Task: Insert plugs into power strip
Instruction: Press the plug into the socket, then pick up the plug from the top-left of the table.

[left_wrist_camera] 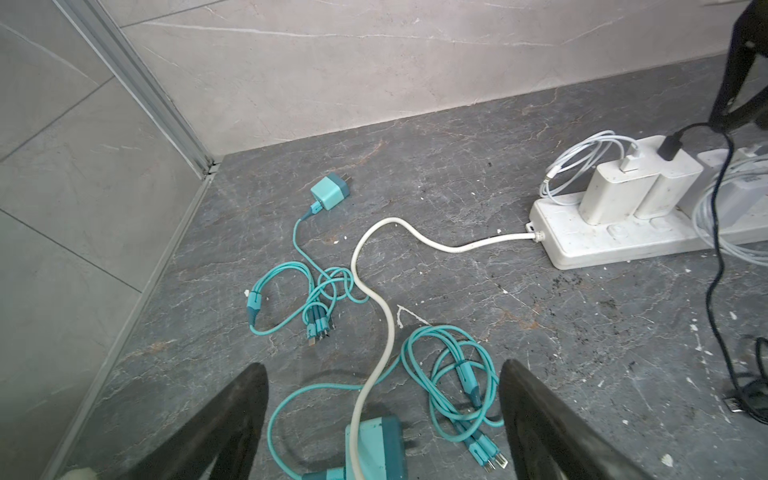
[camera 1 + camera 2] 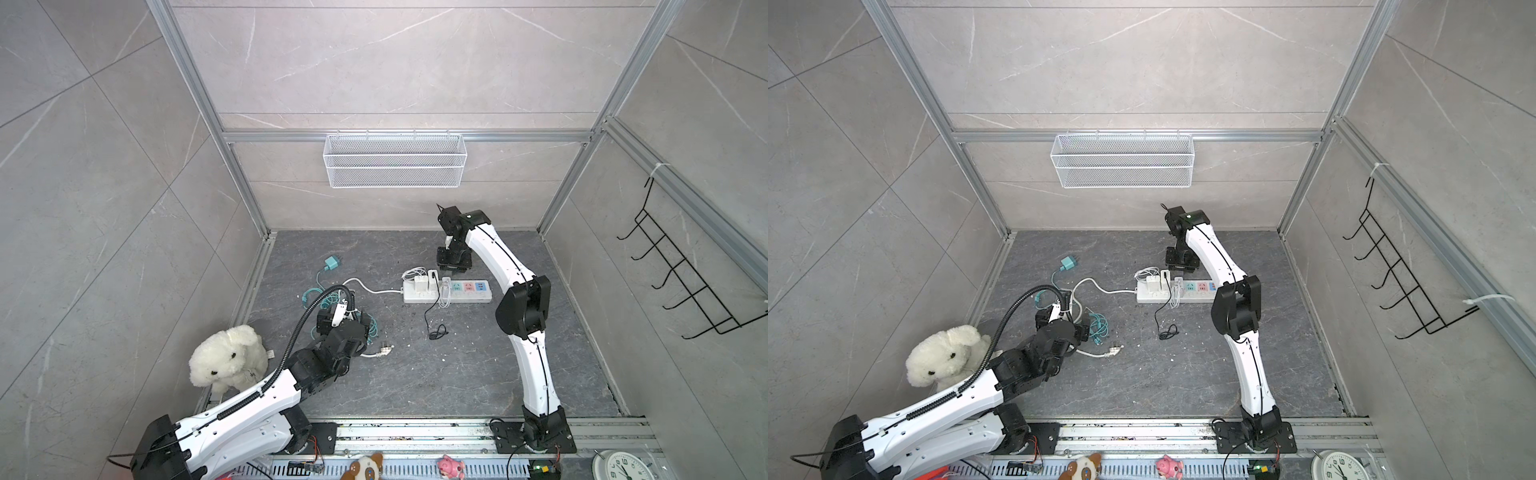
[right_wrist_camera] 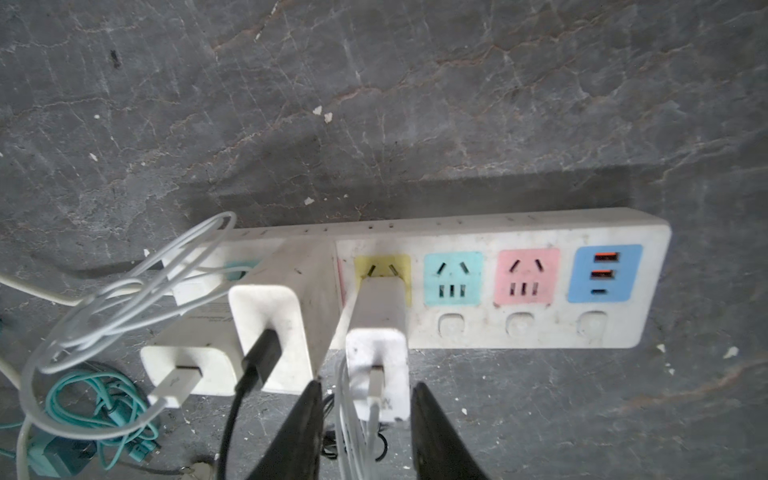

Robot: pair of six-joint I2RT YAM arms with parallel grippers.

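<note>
Your counter [image 2: 457,374] is a dark veined slab boxed in by pale tiled walls [image 2: 395,62]. A plush toy [image 2: 227,359] sits at lower left in both top views. Just beyond it your left tool [image 1: 381,365] hangs spread wide, gripping nothing, over a teal plug [image 1: 376,451] crossed by the strip's thick cord [image 1: 390,332]. A second teal plug [image 2: 331,263] lies farther back, toward the left. Mid-frame, the power strip [image 2: 465,297] carries three white plugs [image 3: 270,332]. Your right tool [image 3: 366,384] stands narrowly parted astride the one in the yellow socket [image 3: 382,262]. A mesh basket [image 2: 395,160] hangs on the back wall.
</note>
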